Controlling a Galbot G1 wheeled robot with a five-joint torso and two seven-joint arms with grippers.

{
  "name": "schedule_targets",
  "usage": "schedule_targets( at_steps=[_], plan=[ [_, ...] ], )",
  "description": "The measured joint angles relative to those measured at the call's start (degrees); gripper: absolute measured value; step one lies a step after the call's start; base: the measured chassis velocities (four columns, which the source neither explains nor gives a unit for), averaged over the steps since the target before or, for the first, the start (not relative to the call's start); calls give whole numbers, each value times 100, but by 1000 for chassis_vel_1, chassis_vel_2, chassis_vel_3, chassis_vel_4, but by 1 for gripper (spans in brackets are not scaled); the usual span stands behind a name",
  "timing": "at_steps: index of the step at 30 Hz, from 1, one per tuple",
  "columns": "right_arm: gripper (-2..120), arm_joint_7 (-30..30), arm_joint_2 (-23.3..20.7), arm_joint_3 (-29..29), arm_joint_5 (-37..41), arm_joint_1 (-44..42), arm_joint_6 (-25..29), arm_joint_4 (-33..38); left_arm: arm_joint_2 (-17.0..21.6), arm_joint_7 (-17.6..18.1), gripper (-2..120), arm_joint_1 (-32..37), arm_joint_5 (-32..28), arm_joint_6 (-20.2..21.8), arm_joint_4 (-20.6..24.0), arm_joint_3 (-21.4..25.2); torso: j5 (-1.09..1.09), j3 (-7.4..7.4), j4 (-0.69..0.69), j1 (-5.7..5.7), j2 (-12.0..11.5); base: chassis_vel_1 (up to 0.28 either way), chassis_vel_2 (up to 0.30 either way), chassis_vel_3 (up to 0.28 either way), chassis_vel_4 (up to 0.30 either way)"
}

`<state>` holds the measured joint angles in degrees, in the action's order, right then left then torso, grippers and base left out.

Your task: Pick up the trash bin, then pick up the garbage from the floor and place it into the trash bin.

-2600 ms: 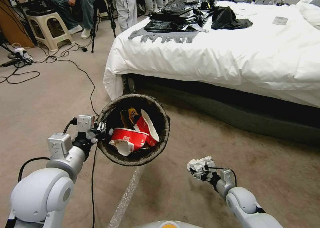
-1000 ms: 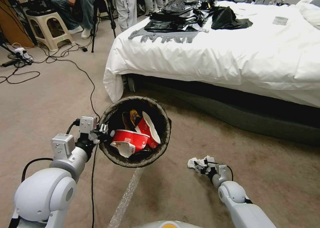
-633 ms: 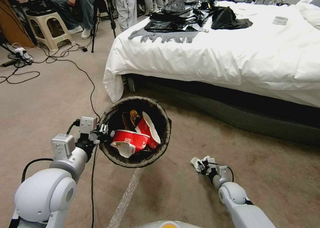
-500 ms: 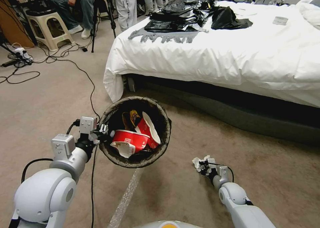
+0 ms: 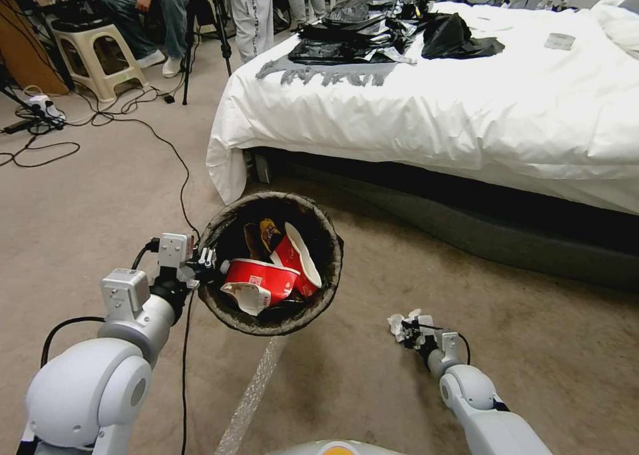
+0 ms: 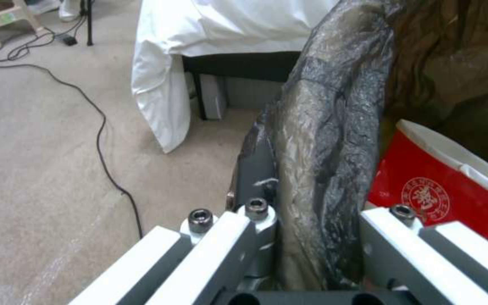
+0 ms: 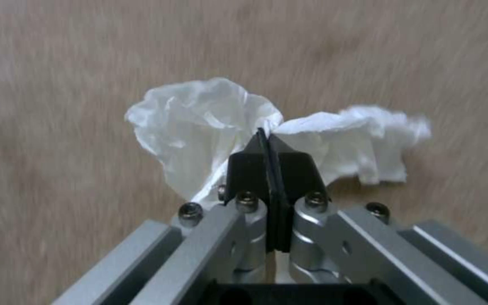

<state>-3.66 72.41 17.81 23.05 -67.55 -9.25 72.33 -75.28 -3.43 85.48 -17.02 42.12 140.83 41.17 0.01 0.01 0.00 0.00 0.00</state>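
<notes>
left gripper point(image 5: 208, 263) clamped on bin point(image 5: 331, 269) rim, bin aloft near bed point(image 5: 426, 116) | right gripper point(image 5: 411, 328) pinched on paper point(image 5: 398, 324), low over carpet point(image 5: 80, 189)

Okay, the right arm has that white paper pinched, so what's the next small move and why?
Probably swing the right gripper, shut on the crumpled white paper, up and over toward the trash bin. The left gripper holds the bin's rim, its open mouth facing up.

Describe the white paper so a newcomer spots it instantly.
Start at the bed, then drop to the carpet before it, right of the trash bin that the left gripper holds. The crumpled white paper sits pinched in the right gripper, unlike the red-and-white packaging binned already.
</notes>
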Motion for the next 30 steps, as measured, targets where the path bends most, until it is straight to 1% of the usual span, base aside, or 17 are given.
schedule_targets(
  at_steps=[2,4,6,7,10,12,13,14,16,17,19,21,22,23,24,25,30],
  plan=[
    [0,3,-8,79,-2,-13,22,136,-2,0,1,15,0,0,19,8,0,0,1,0,0,0,0,0,0],
    [0,-5,-68,305,-39,-85,37,585,-4,0,1,40,0,0,50,19,0,0,2,0,0,0,0,0,0],
    [0,-11,-82,329,-42,-99,36,642,-5,0,1,41,1,0,51,19,0,0,1,0,0,0,0,0,0],
    [0,-72,-181,455,-60,-175,5,1011,-21,0,1,50,11,-1,54,17,-1,0,0,0,0,0,0,0,0],
    [0,-147,-275,583,-93,-247,-25,1357,-34,0,1,55,27,-6,56,-1,-2,0,0,0,0,0,0,0,0],
    [0,-242,-443,756,-46,-389,-135,2132,-38,-2,1,57,32,-6,64,-26,2,0,1,0,0,0,0,0,0],
    [0,-242,-443,756,-46,-389,-135,2132,-38,-2,1,57,32,-6,64,-26,2,0,1,0,0,0,0,0,0],
    [0,-251,-524,832,7,-445,-168,2510,-35,-1,1,56,34,-7,66,-31,-5,0,0,0,0,0,0,0,0],
    [0,-231,-654,913,155,-528,-276,3111,-16,-1,1,51,33,-7,66,-37,2,0,-1,0,0,0,0,0,0],
    [0,-231,-654,913,155,-528,-276,3111,-16,-1,1,51,33,-7,66,-37,2,0,-1,0,0,0,0,0,0],
    [0,-131,-801,976,421,-567,-494,3863,6,0,1,49,34,-6,65,-50,-3,0,-1,0,0,0,0,0,0],
    [0,-90,-851,974,496,-569,-586,4167,12,-2,1,53,32,-6,65,-58,2,0,0,0,0,0,0,0,0],
    [0,-43,-926,955,575,-560,-677,4541,17,-2,1,58,32,-6,63,-69,1,-1,0,0,0,0,0,0,0],
    [0,-43,-926,955,575,-560,-677,4541,17,-2,1,58,32,-6,63,-69,1,-1,0,0,0,0,0,0,0],
    [0,-4,-1015,905,645,-550,-745,4856,19,-2,1,61,34,-6,55,-79,-5,-1,1,0,0,0,0,0,0],
    [0,55,-1219,696,792,-506,-920,5544,31,-3,1,50,40,-5,16,-109,-2,-1,0,0,0,0,0,0,0],
    [0,75,-1333,243,957,-332,-1204,6265,41,-3,1,17,52,-4,-21,-177,-1,-1,0,0,0,0,0,0,0]
  ],
)
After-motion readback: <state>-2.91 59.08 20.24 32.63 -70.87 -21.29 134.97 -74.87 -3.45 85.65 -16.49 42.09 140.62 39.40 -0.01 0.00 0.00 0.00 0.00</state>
